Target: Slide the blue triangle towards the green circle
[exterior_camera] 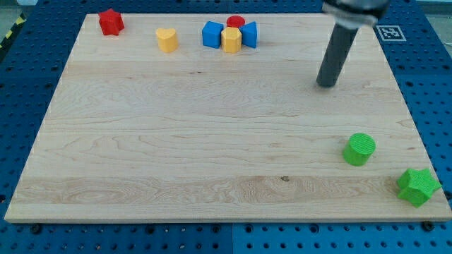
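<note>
The blue triangle sits near the view's top centre, touching a yellow hexagon block on its left. The green circle stands at the lower right of the wooden board. My tip rests on the board right of the blue triangle and above the green circle, apart from both. The rod rises from it toward the view's top.
A blue cube and a red cylinder crowd the yellow hexagon. A yellow heart block and a red star block lie toward the top left. A green star block sits near the lower right corner.
</note>
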`<state>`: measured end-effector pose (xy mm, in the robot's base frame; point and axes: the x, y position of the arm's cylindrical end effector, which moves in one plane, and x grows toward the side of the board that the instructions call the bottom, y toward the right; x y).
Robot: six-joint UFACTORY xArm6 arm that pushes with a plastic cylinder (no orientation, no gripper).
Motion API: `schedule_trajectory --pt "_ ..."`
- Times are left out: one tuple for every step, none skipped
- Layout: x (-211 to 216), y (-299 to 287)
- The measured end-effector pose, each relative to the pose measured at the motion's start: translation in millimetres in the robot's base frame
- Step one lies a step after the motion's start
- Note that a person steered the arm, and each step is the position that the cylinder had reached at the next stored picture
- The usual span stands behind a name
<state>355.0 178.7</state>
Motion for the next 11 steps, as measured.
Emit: schedule_trajectory --pt "-84.0 -2.2" --pt "-131.6 -55.9" --pt "-156.1 -126.8" --pt "-162.0 -139.9" --pt "-140.9 -139.1" --pt "-100.0 -143.0" --pt "-99.2 -142.9" --pt "-93.0 -137.0" --pt "-72.5 -137.0" --pt "-58.4 -125.9" --pt "-49.0 -99.3"
